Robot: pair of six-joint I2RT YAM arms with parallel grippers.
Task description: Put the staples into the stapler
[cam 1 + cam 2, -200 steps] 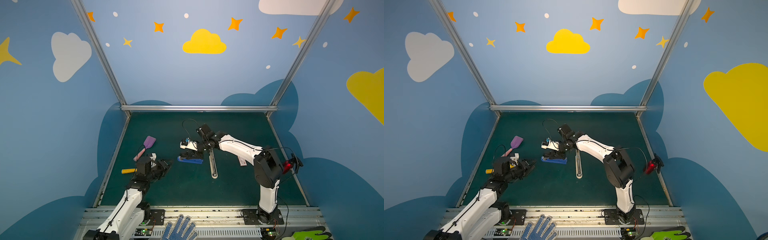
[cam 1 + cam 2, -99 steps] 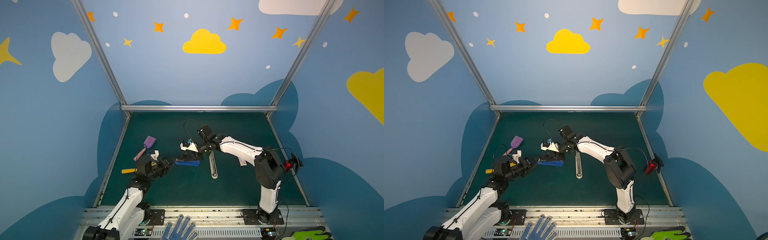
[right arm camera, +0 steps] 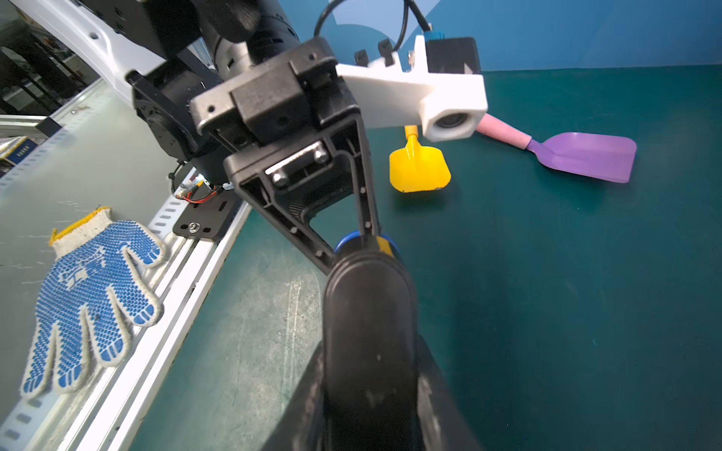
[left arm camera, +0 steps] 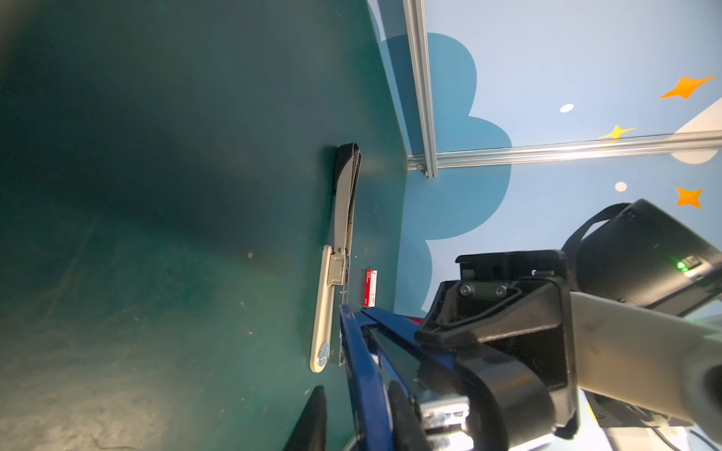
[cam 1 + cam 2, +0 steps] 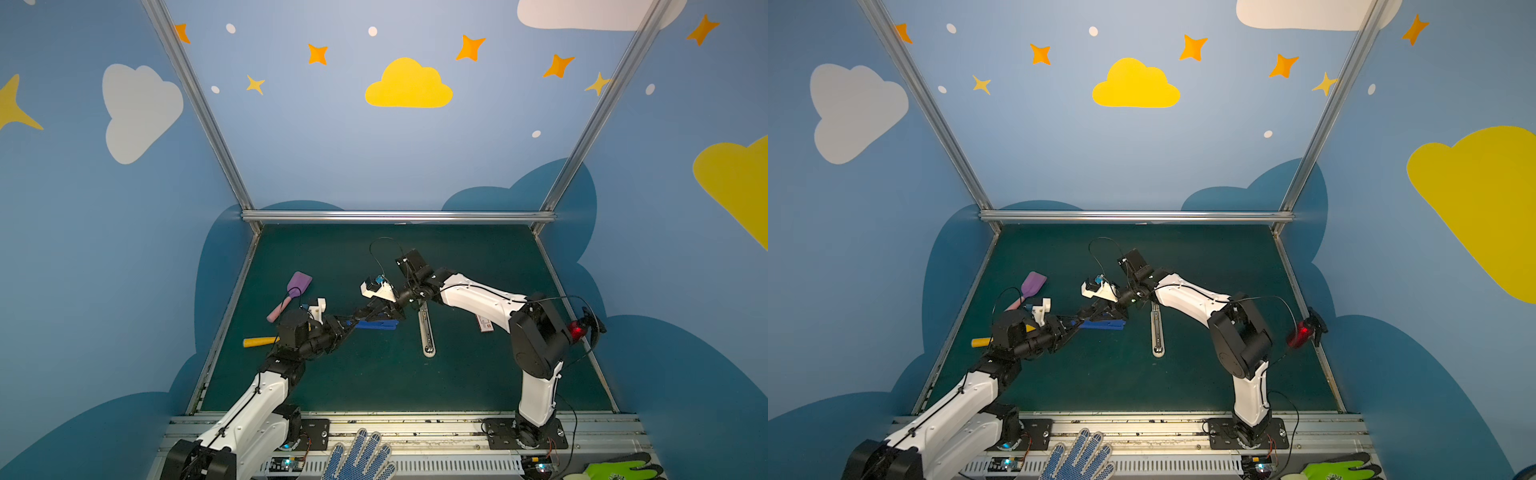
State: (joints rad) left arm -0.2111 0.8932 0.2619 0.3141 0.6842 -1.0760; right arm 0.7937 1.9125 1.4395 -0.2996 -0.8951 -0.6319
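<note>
Left jaws reached blue stapler [image 5: 378, 325], narrower — grip unclear; right jaws clamp it.

Two staplers sit here: blue metal stapler [image 5: 376, 325], long beige stapler [image 5: 427, 332]. One white-and-red cardboard staple box [image 5: 484, 323]. Two shovels: purple plastic shovel [image 5: 300, 282], yellow plastic shovel [image 3: 420, 170]. Two gloves: blue-dotted glove [image 5: 359, 455], green glove [image 5: 619, 471].

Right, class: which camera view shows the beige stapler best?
The left wrist view: the beige stapler lies large and nearly whole, opened flat. Both top views show it small, partly hidden. The right wrist view misses it.
</note>
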